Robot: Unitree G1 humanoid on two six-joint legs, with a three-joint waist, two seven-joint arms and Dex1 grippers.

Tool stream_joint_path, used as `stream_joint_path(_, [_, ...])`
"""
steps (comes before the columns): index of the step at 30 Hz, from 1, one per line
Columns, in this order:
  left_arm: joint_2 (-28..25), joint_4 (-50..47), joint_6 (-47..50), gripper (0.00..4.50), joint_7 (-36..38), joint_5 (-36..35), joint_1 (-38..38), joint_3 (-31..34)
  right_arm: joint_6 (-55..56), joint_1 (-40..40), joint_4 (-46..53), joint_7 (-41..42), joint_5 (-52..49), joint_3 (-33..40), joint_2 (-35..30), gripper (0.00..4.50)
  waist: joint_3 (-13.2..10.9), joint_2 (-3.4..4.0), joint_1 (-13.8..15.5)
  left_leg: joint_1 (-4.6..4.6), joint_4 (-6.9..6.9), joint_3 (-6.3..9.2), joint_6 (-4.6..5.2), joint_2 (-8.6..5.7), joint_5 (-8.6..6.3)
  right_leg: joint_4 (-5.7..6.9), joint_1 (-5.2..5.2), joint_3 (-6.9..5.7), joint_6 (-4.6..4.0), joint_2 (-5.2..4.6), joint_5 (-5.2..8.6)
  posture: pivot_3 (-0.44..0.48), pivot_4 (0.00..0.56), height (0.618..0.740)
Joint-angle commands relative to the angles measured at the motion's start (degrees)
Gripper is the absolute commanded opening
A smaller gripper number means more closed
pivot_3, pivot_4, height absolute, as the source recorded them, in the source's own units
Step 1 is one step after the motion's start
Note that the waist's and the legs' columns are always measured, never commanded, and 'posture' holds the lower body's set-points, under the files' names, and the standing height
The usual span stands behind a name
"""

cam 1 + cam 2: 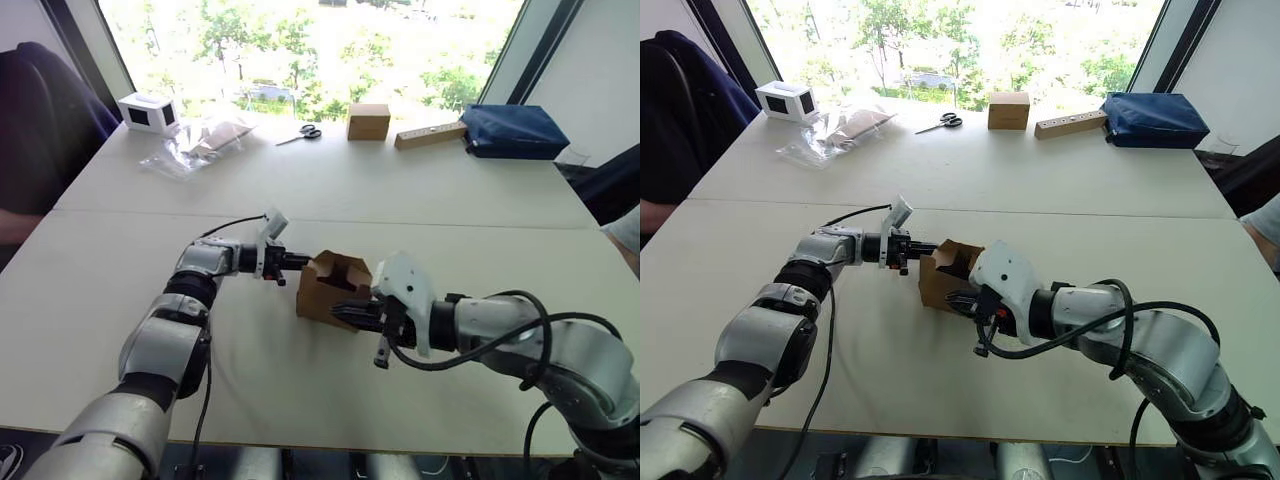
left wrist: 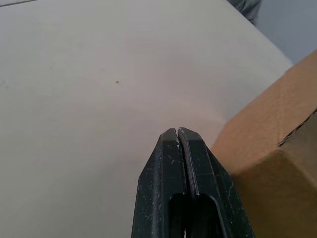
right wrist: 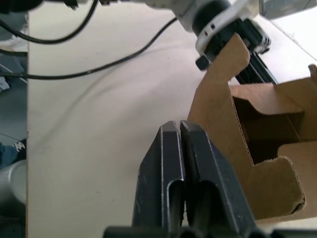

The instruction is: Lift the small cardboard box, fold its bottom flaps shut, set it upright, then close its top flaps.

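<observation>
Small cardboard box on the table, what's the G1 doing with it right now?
The robot is working the small cardboard box between both arms near the front of the table. The left gripper is shut, at the box's left side. The right gripper is also shut, against the box's near side. The flaps facing up are open, so the box is not closed yet.

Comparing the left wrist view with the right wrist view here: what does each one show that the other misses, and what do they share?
Left wrist view alone: the shut left tool beside a closed outer corner of the cardboard box.
Right wrist view alone: the box's open end with raised flaps, the shut right tool against one flap, black cables and the other arm's wrist behind.
Both: the box, the pale table, a shut tool.
</observation>
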State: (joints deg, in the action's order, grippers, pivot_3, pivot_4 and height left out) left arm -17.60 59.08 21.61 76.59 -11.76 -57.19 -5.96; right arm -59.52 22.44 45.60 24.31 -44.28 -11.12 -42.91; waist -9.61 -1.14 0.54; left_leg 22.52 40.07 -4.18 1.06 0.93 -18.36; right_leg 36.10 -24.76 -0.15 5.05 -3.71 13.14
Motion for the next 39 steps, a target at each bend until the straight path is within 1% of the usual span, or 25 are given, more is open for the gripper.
stream_joint_path(1, [-0.6, -3.9, 1.8, 0.0, 1.7, 0.0, 0.0, 0.3, 3.6, 1.1, -0.7, 2.2, 5.4, -2.3, -1.3, 0.09, 0.0, 0.0, 0.0, 0.0, 0.0, 0.0, 0.0, 0.0, 0.0, 0.0, 0.0, 0.0, 0.0, 0.0, 0.0, 0.0, 0.15, 0.74])
stream_joint_path(4, [-0.8, -6.4, 3.4, 0.0, 2.1, -0.3, 1.2, 0.4, 5.9, 1.7, -2.5, 3.6, 9.6, -4.2, -1.6, 0.09, 0.0, 0.0, 0.0, 0.0, 0.0, 0.0, 0.0, 0.0, 0.0, 0.0, 0.0, 0.0, 0.0, 0.0, 0.0, 0.0, 0.15, 0.74])
stream_joint_path(11, [-0.9, -10.2, 5.6, 0.0, 2.3, -0.4, 3.1, 0.1, 8.5, 2.3, -5.4, 6.0, 14.4, -5.3, -0.1, 0.09, 0.0, 0.0, 0.0, 0.0, 0.0, 0.01, 0.0, 0.0, 0.0, 0.01, 0.0, 0.0, 0.01, 0.0, 0.0, 0.0, 0.15, 0.74])
stream_joint_path(20, [-0.7, -11.2, 6.1, 0.0, 1.9, -0.4, 3.8, 0.2, 8.7, 2.8, -6.4, 7.8, 16.9, -5.4, 2.1, 0.09, 0.0, 0.0, 0.0, 0.0, 0.0, 0.01, 0.0, 0.0, 0.0, 0.0, 0.0, 0.0, 0.01, 0.0, 0.0, 0.0, 0.15, 0.74])
stream_joint_path(26, [-0.9, -14.2, 7.7, 0.0, 3.2, -0.5, 5.4, -0.8, 9.6, 2.8, -8.6, 8.6, 19.1, -6.3, 3.6, 0.09, 0.0, 0.0, 0.0, 0.0, 0.0, 0.01, 0.0, 0.0, 0.0, 0.01, 0.0, 0.0, 0.01, 0.0, 0.0, 0.0, 0.15, 0.74])
stream_joint_path(30, [-1.1, -15.2, 9.0, 0.0, 2.5, -0.6, 6.1, -0.6, 9.9, 2.5, -8.9, 9.5, 20.0, -6.4, 3.8, 0.09, 0.0, 0.0, 0.0, 0.0, 0.0, 0.01, 0.0, 0.0, 0.0, 0.01, 0.0, 0.0, 0.01, 0.0, 0.0, 0.0, 0.15, 0.74])
stream_joint_path(39, [-0.9, -15.9, 8.8, 0.0, 0.6, -0.9, 6.7, 0.2, 10.1, 1.0, -10.0, 11.0, 20.9, -6.6, 5.3, 0.09, 0.0, 0.0, 0.0, -0.01, 0.0, 0.01, 0.0, 0.0, 0.0, 0.01, 0.0, -0.01, 0.01, 0.0, 0.0, 0.0, 0.15, 0.74])
